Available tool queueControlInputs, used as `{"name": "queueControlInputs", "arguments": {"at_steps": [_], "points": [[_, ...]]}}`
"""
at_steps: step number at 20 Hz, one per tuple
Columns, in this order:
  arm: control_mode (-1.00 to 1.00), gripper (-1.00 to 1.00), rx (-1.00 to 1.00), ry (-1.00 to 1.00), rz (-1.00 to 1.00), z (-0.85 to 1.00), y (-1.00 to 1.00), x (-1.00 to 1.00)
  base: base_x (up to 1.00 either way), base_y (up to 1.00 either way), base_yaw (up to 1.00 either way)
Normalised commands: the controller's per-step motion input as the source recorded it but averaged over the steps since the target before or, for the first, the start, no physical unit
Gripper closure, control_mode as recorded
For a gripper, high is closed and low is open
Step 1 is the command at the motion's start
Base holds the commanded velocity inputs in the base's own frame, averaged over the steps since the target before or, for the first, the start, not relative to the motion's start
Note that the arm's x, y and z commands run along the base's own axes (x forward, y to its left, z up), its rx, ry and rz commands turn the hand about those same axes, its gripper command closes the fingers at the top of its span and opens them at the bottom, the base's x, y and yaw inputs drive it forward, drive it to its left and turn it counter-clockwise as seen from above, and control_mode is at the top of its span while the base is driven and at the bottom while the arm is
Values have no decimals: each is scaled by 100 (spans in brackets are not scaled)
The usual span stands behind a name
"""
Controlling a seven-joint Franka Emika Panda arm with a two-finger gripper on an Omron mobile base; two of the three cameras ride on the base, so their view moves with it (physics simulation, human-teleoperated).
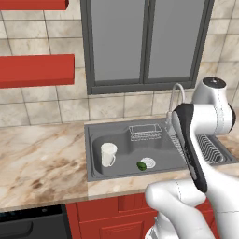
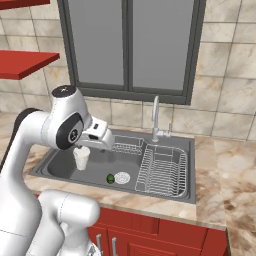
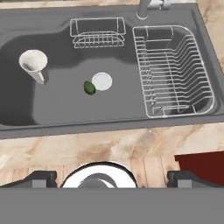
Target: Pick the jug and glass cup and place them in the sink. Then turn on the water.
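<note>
- I see the jug [image 1: 108, 154] upright in the left basin of the sink [image 1: 95, 140]: pale, translucent, tapered, wider at the rim. In my hand view it stands [image 3: 34, 65] near the basin's left wall.
- Sink is matte grey steel, rounded corners, set into a beige marble-veined counter [image 1: 42, 158].
- Round white drain [image 3: 102, 81] mid-basin, with a small dark green oval object [image 3: 89, 88] touching its edge; can't tell what it is.
- Small wire basket [image 3: 97, 32] on the back wall; a larger wire dish rack [image 3: 173, 70] fills the right basin.
- Curved chrome tap [image 2: 156, 119] behind the rack.
- Tool [image 3: 112, 178]: the 2 dark tips sit wide apart, nothing between them, above the counter's front edge.
- Red cabinet fronts [image 1: 116, 212] below.
</note>
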Motion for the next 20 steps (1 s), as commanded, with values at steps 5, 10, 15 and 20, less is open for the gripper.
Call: {"name": "queueControlInputs", "arguments": {"at_steps": [5,10,15,20], "points": [[-100,-100,0,7,9,12,22,0,0,0,0],[-100,-100,0,5,5,2,21,0,0,0,0],[-100,-100,0,1,1,0,1,-1,0,0,0],[-100,-100,0,0,0,0,0,0,0,0,0]]}}
